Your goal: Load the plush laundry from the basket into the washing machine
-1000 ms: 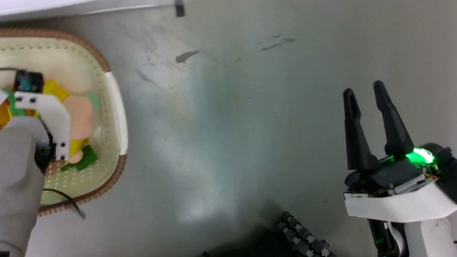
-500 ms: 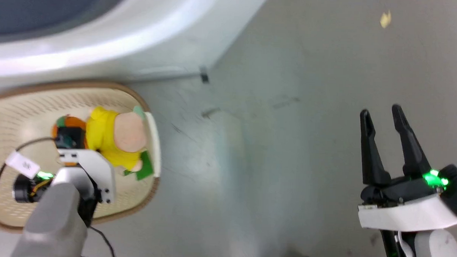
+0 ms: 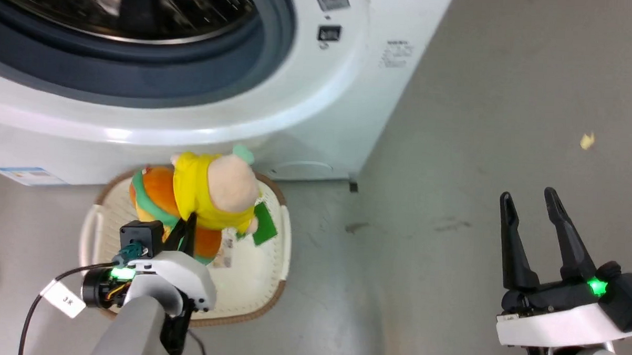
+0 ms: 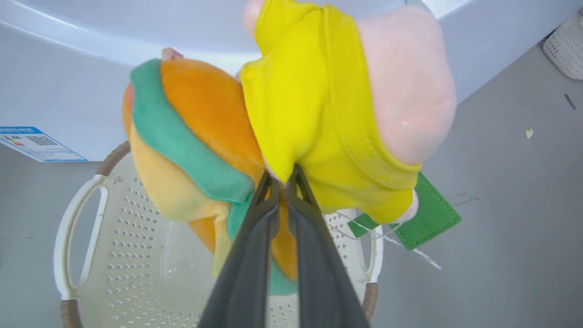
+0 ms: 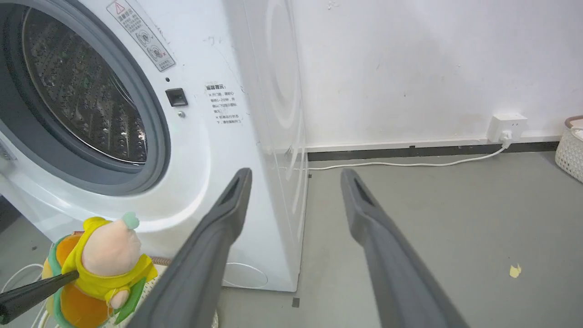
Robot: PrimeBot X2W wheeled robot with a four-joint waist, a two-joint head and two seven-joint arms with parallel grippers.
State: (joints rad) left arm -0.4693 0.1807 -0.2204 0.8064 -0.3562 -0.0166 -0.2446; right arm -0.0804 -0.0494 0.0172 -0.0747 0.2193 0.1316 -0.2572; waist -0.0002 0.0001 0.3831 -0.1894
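The plush laundry (image 3: 205, 194), with peach head, yellow shirt and orange-and-green body, hangs above the basket (image 3: 270, 281). My left gripper (image 3: 185, 228) is shut on the plush laundry (image 4: 291, 114) at the seam between shirt and body, as the left wrist view shows close up (image 4: 282, 180). The cream basket (image 4: 136, 255) lies below it on the floor. Behind stands the washing machine (image 3: 276, 102), its grey-ringed port and steel drum (image 5: 86, 91) open. My right gripper (image 3: 530, 206) is open over bare floor at the right; its wrist view shows the plush laundry (image 5: 102, 269) at lower left.
Grey floor spreads to the right of the washer. A white cable (image 5: 410, 164) runs along the wall to a socket (image 5: 505, 125). Another pale perforated basket (image 5: 569, 146) sits at the far right. A yellowish scrap (image 3: 587, 140) lies on the floor.
The head camera has tilted up, bringing the washer's port into view. My left gripper has lifted the plush out of the basket. The right gripper stays open.
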